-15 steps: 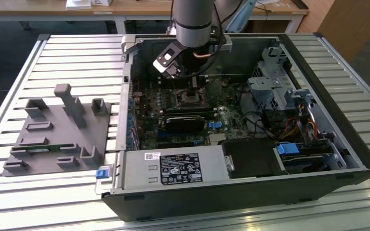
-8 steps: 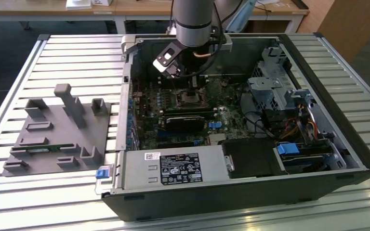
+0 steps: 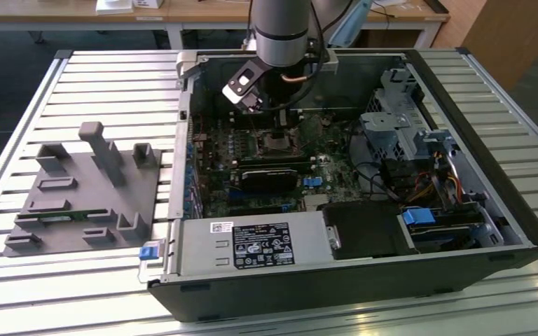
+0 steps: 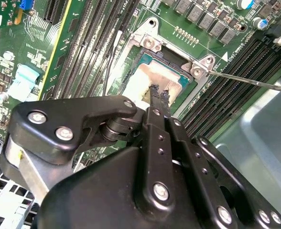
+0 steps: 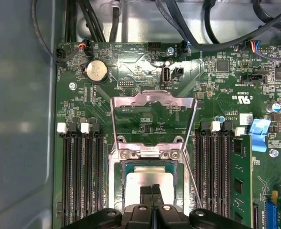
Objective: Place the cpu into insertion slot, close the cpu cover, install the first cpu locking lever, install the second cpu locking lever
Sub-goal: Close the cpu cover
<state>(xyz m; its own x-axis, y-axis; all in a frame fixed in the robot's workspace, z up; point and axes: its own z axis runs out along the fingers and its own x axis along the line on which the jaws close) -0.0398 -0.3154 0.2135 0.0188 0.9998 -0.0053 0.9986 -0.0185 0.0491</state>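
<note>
Currently the work is sitting between step one and step two. The cpu [image 5: 135, 183] is already lying flat in the insertion slot [image 5: 115, 188], directly under the fingertips. Its dull silver face is showing square inside the socket's rim, with a teal edge peeking out around it in both wrist views.

The gripper [image 5: 152, 191] is hanging over the chip with its jaws pressed together and nothing between them. Whether the tips are touching the metal face or hovering just above it, I cannot tell.

The cpu cover [image 5: 152, 98] is standing swung open beyond the tips, past the hinge screws. It is a thin silver frame, and green board is showing through its window. How steeply it is leaning is not readable. A locking lever [image 4: 248, 81], a thin wire, is running free off to one side of the jaws and is not latched. Long black memory slots [image 5: 78, 176] are flanking the jaws on both sides.

Judgement: closing the cover is the step not yet done. It is calling for the tips to get clear of the chip face, reach the frame's far bar and tip it over the cpu without nudging the chip or snagging the wire.
</note>
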